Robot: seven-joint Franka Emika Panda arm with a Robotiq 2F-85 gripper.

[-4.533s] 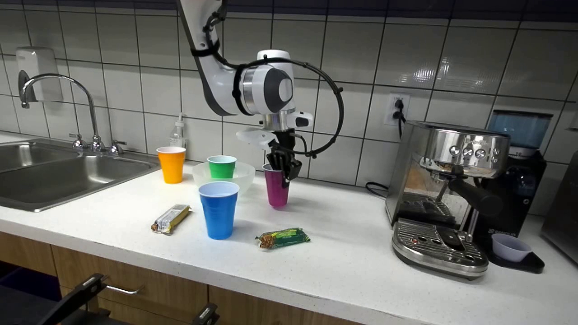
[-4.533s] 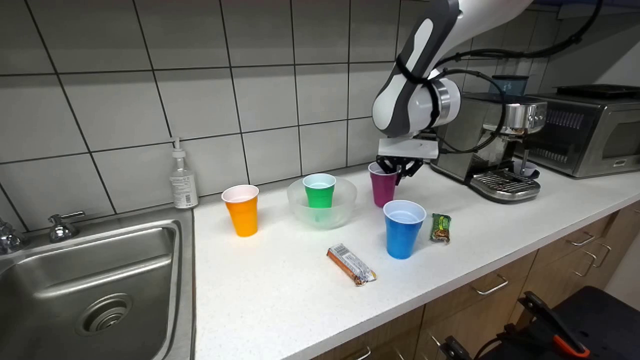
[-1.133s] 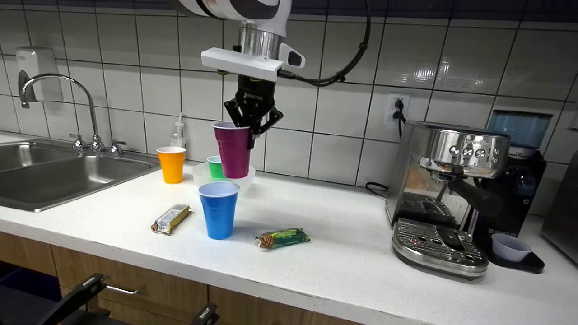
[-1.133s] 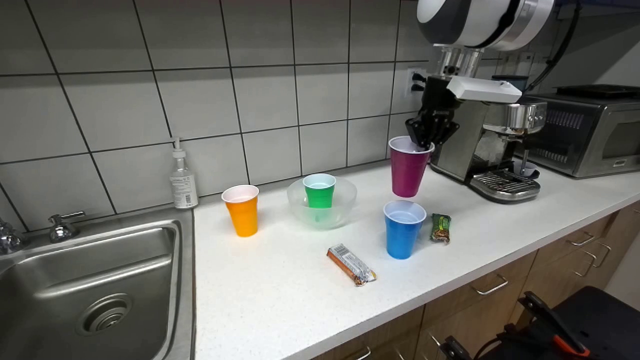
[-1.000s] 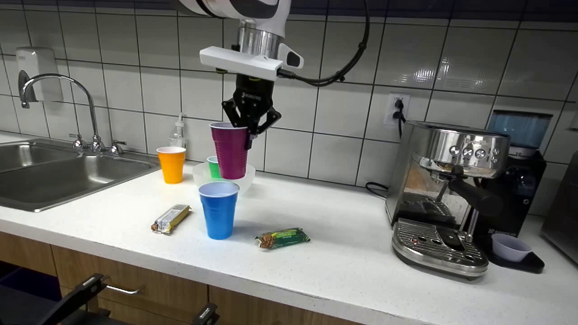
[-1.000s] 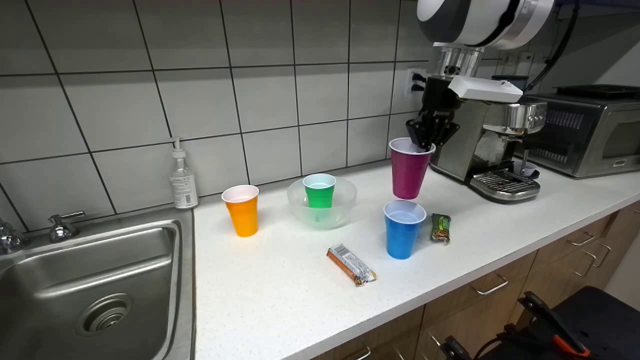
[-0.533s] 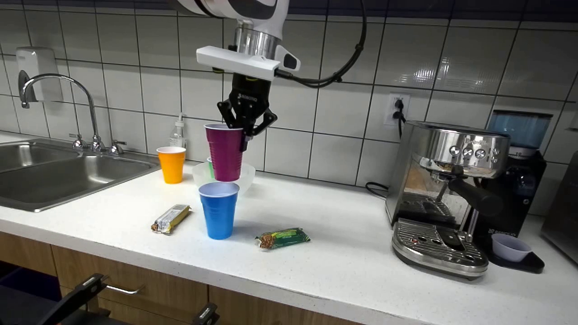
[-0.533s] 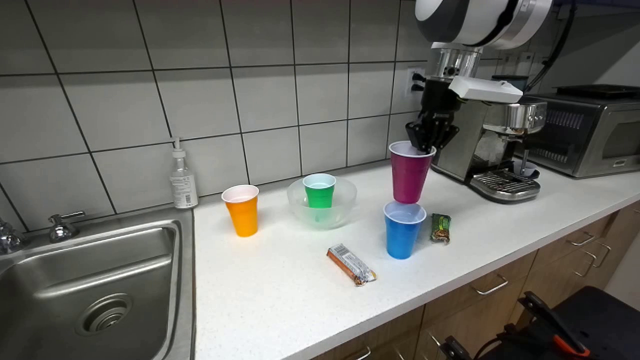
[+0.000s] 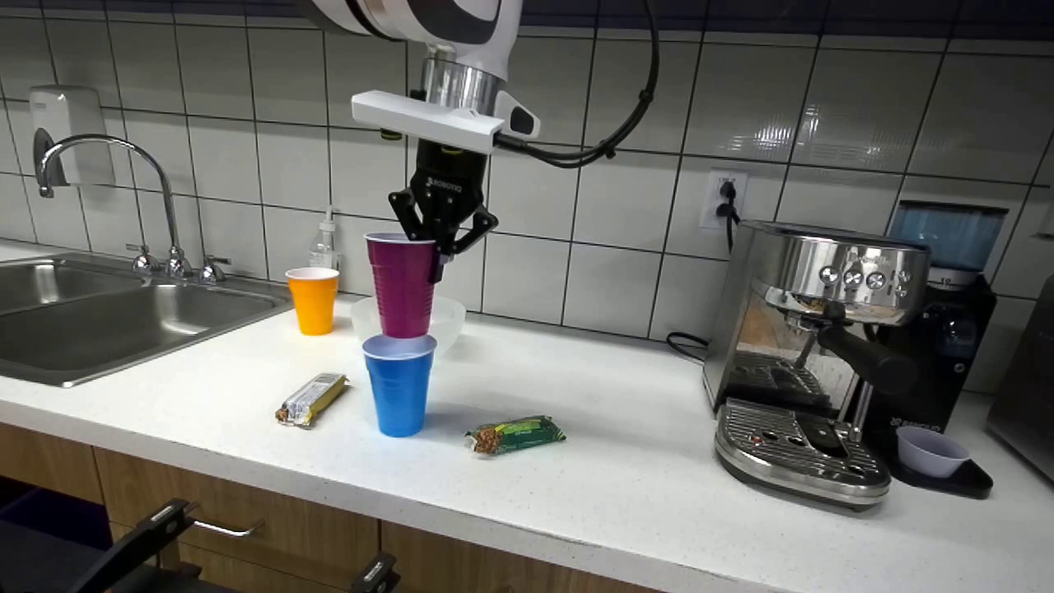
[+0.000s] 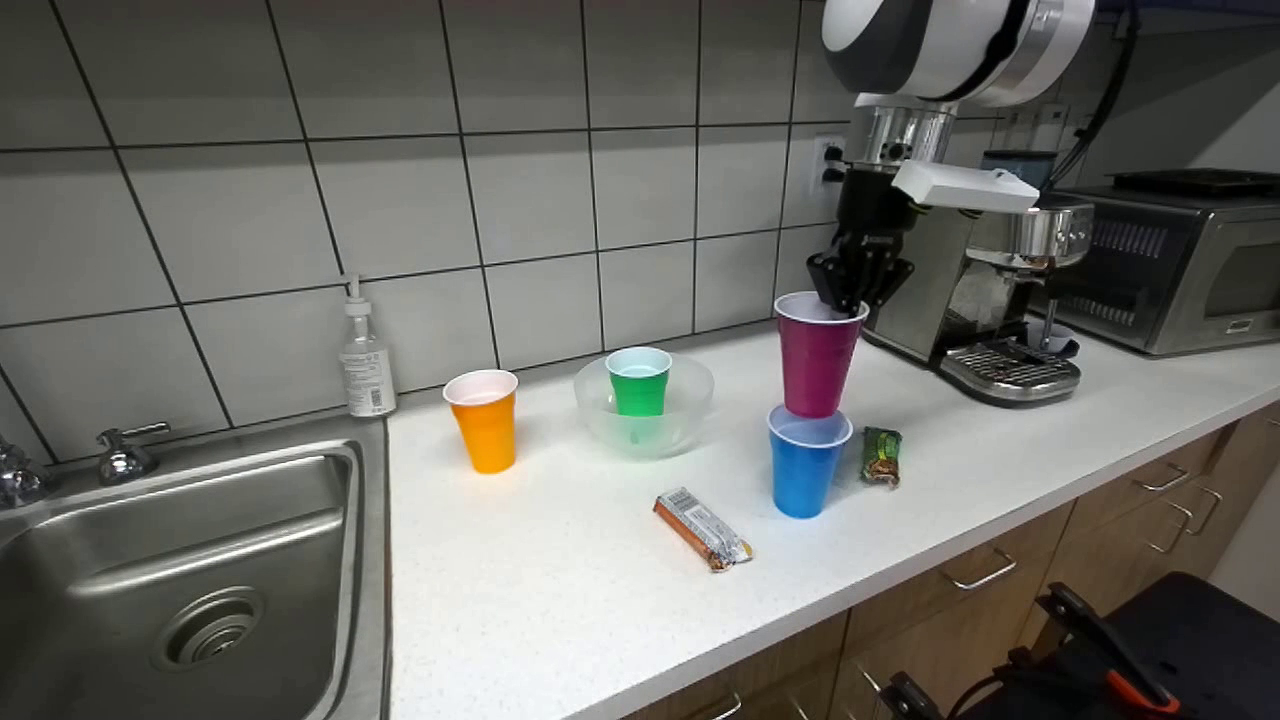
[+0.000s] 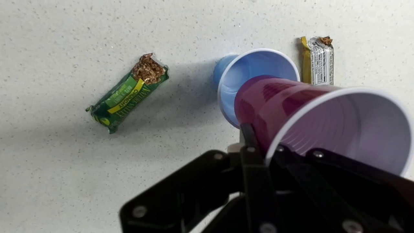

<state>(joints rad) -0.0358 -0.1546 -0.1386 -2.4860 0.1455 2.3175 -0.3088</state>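
Claw [image 9: 436, 265]: pinching purple cup [image 9: 402, 288] by its wall, lower than a second ago. Below claw: blue cup [image 9: 400, 391], unmoved.

Purple cup [image 9: 399, 288] | held aloft, near upright | base at mouth of blue cup [image 9: 399, 392]

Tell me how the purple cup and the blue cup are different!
The purple cup is held up by the gripper, but the blue cup stands on the counter. The purple cup is higher, with its base at the blue cup's mouth; I can't tell whether they touch. The purple cup is reddish purple outside, while the blue cup is bright blue. Both have pale insides and narrow toward the bottom.
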